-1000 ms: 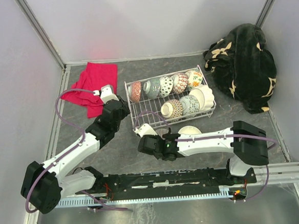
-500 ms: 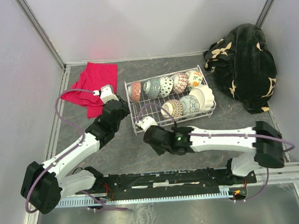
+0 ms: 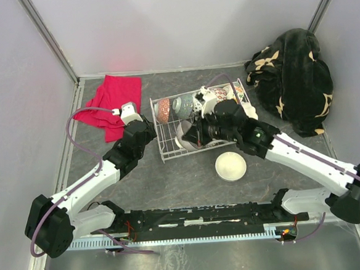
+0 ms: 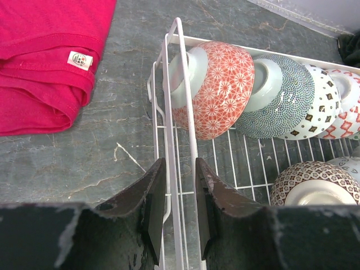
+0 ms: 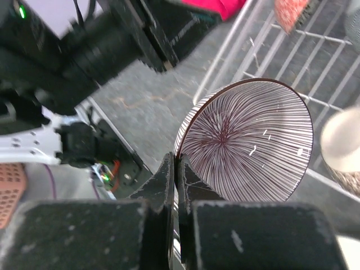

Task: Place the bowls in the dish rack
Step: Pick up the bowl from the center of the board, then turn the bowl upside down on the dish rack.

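Observation:
The white wire dish rack (image 3: 163, 153) holds several patterned bowls on edge, among them a red lattice bowl (image 4: 216, 90) and a blue dotted one (image 4: 287, 95). My right gripper (image 5: 175, 160) is shut on the rim of a bowl with dark radial stripes (image 5: 247, 140). It holds that bowl on edge over the rack's near left part (image 3: 186, 134). A plain white bowl (image 3: 231, 166) sits upright on the table just in front of the rack. My left gripper (image 4: 180, 169) is part open around the rack's left rim wire (image 4: 179, 67).
A red cloth (image 3: 116, 102) lies left of the rack, close to my left gripper. A black floral blanket (image 3: 293, 77) is heaped at the back right. Grey walls close in the table on three sides.
My right arm has swung from the table in front of the rack up over the rack with the striped bowl. The white bowl on the table is now uncovered. The left arm has not moved.

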You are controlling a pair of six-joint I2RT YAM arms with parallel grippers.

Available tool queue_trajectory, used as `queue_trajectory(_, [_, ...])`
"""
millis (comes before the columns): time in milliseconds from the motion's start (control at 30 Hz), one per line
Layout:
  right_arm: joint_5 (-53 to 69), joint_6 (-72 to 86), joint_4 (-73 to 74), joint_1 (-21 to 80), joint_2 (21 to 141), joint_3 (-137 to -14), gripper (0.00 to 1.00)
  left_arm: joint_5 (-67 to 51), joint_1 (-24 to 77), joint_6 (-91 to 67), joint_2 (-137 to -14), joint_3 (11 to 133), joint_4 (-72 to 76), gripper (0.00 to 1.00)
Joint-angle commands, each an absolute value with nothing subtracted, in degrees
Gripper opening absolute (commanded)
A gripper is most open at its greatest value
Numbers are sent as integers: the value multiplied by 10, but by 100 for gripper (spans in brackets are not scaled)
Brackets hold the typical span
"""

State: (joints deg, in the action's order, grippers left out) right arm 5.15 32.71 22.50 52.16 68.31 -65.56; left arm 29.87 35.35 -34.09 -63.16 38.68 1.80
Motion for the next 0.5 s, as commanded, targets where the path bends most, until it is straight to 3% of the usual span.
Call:
queue_trajectory(0, [202, 400, 19, 463, 726, -666, 1, 310, 351, -327, -618, 388, 30, 34])
queue_trajectory(467, [205, 551, -341, 374, 832, -513, 1, 308, 351, -326, -617, 388, 30, 34])
